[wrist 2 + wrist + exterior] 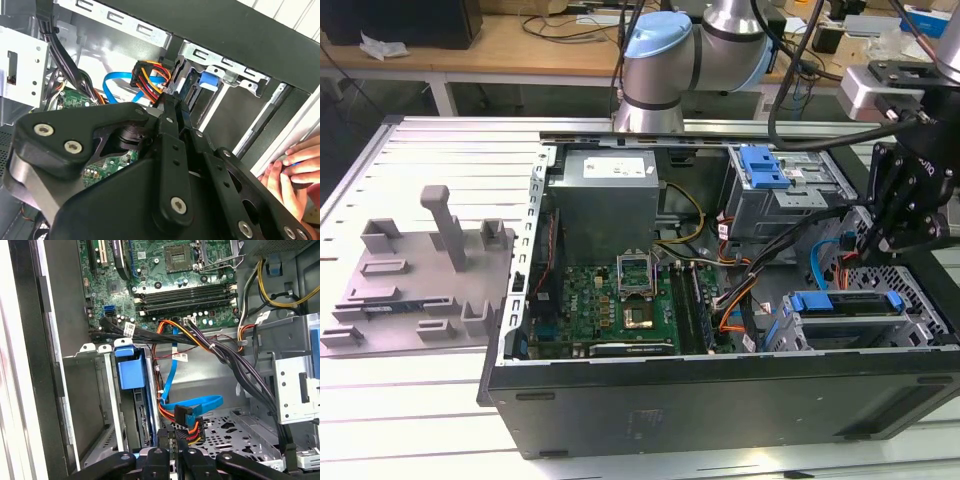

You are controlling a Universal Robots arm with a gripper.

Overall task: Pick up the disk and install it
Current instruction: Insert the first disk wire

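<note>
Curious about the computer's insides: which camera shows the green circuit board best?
The exterior view: the flat green circuit board lies almost whole in the open black computer case. The first wrist view shows part close up; the second wrist view, slivers past the black tool.

I count one claw (173, 436), mine. On the tabletop (420, 420) there is one open computer case (720, 400) and one grey fixture plate (410, 290), which carries one tall post (442, 225). Inside the case I count one motherboard (610, 300), one power supply (605, 195), one disk (845, 303) in a blue frame, and one blue latch (763, 166). In the second wrist view I count one person's hand (295, 170). I cannot tell whether there are one or two blue flat cables (170, 370).
</note>
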